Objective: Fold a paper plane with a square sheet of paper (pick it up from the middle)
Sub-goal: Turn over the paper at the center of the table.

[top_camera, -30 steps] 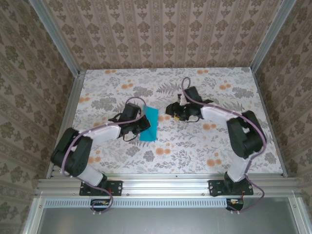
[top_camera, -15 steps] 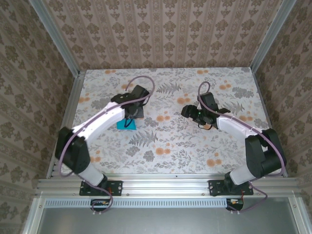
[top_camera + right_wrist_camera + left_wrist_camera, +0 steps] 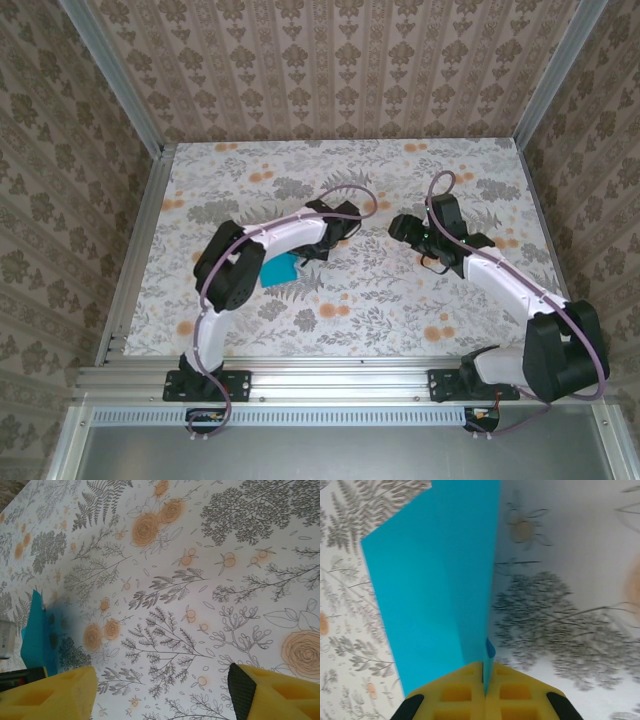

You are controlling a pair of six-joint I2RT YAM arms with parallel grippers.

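The left tool [image 3: 484,677] is clamped on the paper [image 3: 440,580], held left of centre over the table [image 3: 400,300]. The paper looks folded once, perhaps more. There is no pointed dart yet, so most folds are left. The right tool [image 3: 160,690] hangs open and empty.

My left arm rises from its base at the near edge, folds tightly at the elbow and runs its white forearm rightward to mid-table, with the wrist turned back toward the near left. My left gripper [image 3: 306,254] has its yellow pads [image 3: 456,692] pressed flat together, pinching the edge of the blue paper [image 3: 440,580]. My right arm leans out from its base, black elbow low at the right side, forearm stretched up and leftward toward the centre. My right gripper [image 3: 162,682] points left, fingers standing wide apart, nothing between them.
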